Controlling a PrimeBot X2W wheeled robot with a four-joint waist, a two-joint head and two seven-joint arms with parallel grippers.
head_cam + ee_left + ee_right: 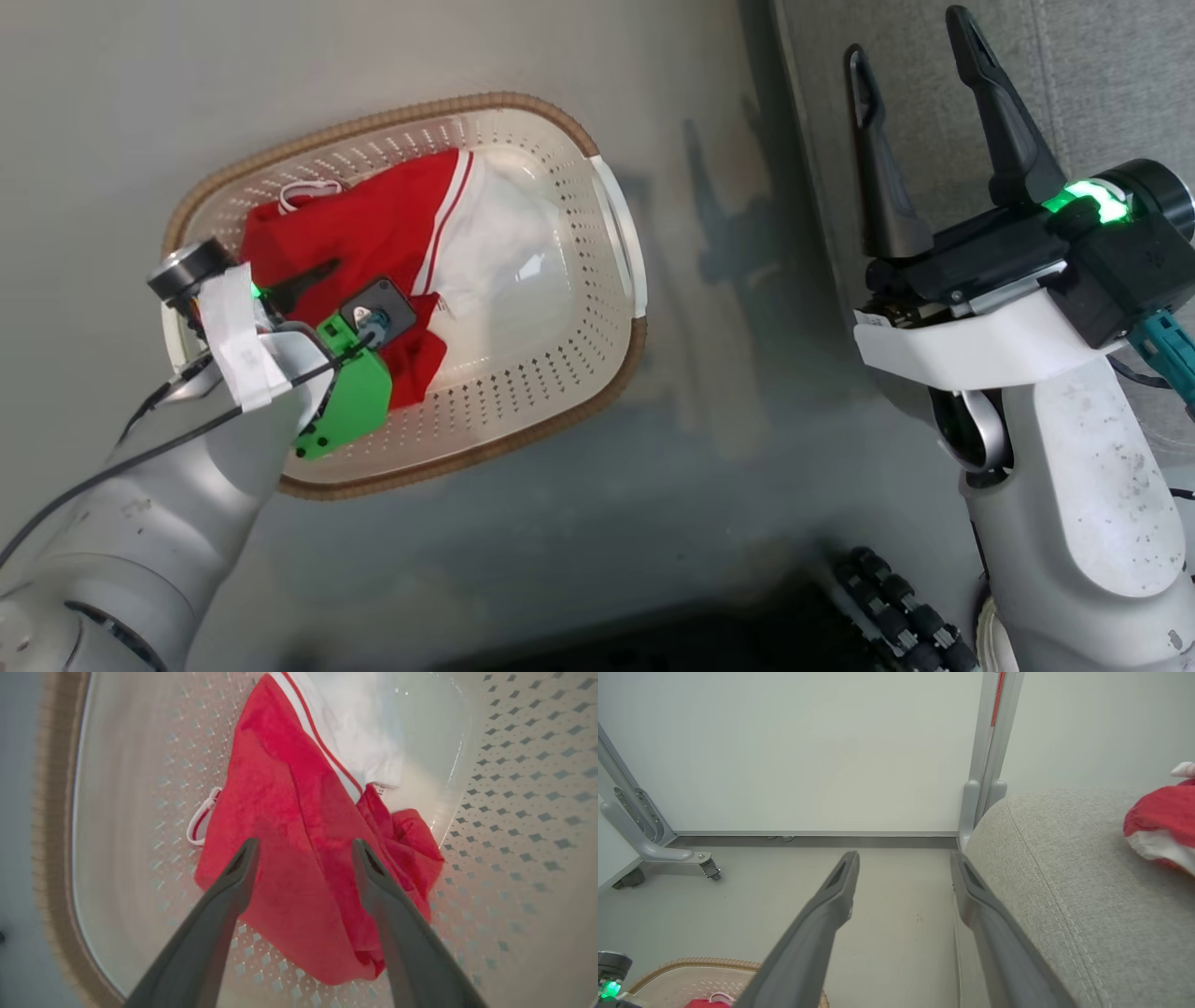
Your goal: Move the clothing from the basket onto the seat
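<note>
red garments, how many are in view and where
2. One red garment with a white panel lies in the cream perforated basket; one red-and-white bundle rests on the grey fabric seat. Others may be hidden.

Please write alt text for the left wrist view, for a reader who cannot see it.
The left gripper, open, points into the cream perforated basket at a red garment with white panel and stripes. Its two dark fingers frame the red cloth; whether they touch it is unclear.
</note>
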